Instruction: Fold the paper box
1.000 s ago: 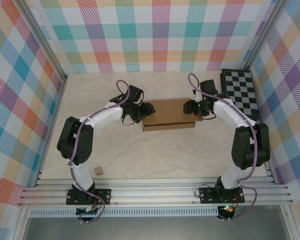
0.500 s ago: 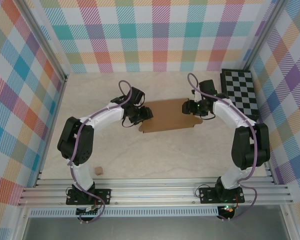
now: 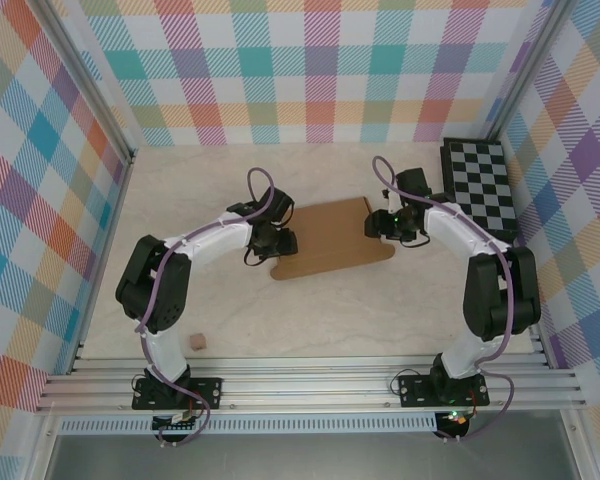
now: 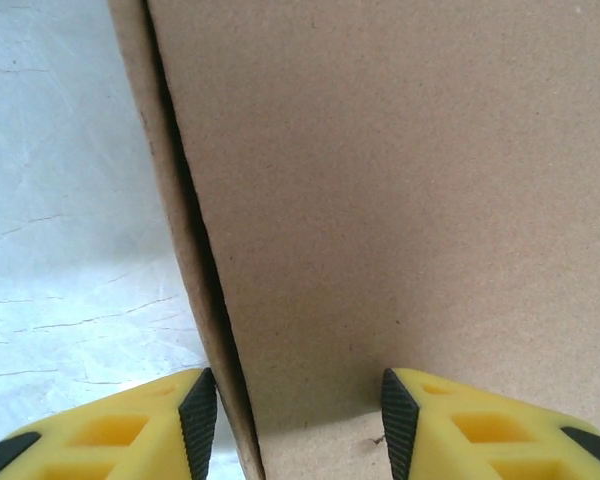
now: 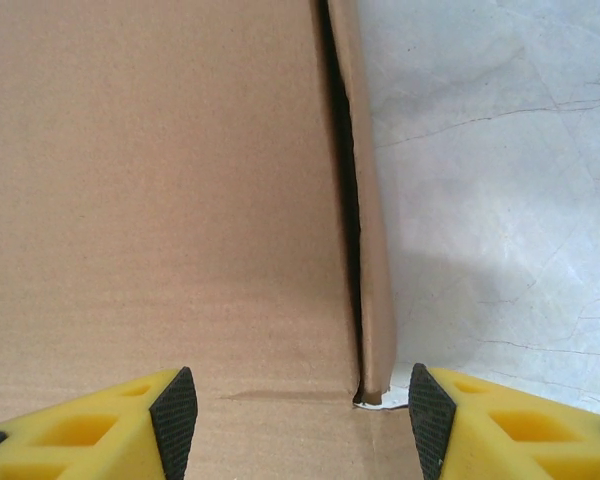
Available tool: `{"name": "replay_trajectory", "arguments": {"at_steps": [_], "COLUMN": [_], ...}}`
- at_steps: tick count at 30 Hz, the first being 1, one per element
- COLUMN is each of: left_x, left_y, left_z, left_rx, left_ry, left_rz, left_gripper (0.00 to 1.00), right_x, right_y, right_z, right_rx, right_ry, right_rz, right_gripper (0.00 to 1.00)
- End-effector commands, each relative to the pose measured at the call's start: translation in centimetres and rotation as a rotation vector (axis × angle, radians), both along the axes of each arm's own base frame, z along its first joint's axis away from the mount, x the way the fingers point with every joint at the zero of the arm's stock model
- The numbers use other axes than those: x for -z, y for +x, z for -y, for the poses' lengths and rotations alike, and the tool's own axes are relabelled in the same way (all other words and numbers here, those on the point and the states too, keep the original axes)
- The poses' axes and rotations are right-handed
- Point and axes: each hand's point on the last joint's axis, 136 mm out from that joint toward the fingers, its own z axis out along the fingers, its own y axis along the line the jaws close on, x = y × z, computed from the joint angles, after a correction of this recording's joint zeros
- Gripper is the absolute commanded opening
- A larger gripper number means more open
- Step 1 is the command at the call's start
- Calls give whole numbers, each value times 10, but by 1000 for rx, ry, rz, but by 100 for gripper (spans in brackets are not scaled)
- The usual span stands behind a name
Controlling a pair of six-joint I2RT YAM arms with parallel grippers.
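Note:
The paper box [image 3: 330,240] is a brown cardboard sheet lying slanted mid-table between both arms. My left gripper [image 3: 283,243] is at its left end, my right gripper [image 3: 377,228] at its right end. In the left wrist view the left gripper [image 4: 298,425] is open, its pads straddling the broad panel [image 4: 380,200] and a narrow upturned side flap [image 4: 145,100] close to the left pad. In the right wrist view the right gripper [image 5: 302,425] is open over the panel [image 5: 160,200], and a raised side flap [image 5: 370,250] ends just inside the right pad.
A black-and-white checkered board [image 3: 483,190] lies at the back right, close behind the right arm. A tiny tan cube [image 3: 195,341] sits near the left arm's base. Aluminium rails [image 3: 310,385] line the near edge, and plaid walls enclose the table.
The lid's front flap now sticks out over the box's front wall and the sheet lies flatter, its left end swung nearer. The left gripper followed it nearer and its jaws narrowed. The right gripper shifted slightly nearer.

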Motion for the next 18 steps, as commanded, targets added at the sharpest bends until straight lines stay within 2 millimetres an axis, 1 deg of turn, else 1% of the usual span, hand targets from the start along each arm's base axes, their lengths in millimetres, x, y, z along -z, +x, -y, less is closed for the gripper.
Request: {"name": "replay_trajectory", "arguments": {"at_steps": [1, 3, 5, 8, 11, 13, 15, 16, 18], "left_x": [10, 9, 3, -22, -45, -55, -56, -54, -41], "left_y": [-8, 1, 9, 21, 25, 19, 7, 0, -18], "left_z": [-18, -20, -19, -19, -25, -28, -28, -28, -23], "left_rx": [14, 11, 10, 6, -11, -13, -1, 5, 24], "left_ry": [94, 107, 108, 113, 116, 108, 78, 60, 16], "left_rz": [-11, 2, 15, 78, 138, 146, 129, 110, 48], "left_gripper": [46, 45, 46, 51, 63, 64, 65, 66, 70], "right_x": [-7, -2, 2, 0, -3, -3, -1, 0, 5], "right_y": [-9, -14, -18, -23, -29, -35, -42, -45, -49], "right_z": [1, 1, 1, 3, 6, 7, 6, 5, 5], "right_rx": [-15, -16, -12, 1, 4, 9, 7, 2, -8], "right_ry": [-8, -4, 0, 2, -6, -3, 10, 16, 16], "right_rz": [10, -5, -17, -6, -4, -11, -31, -38, -46], "right_gripper": [60, 59, 59, 59, 59, 59, 59, 59, 60]}}
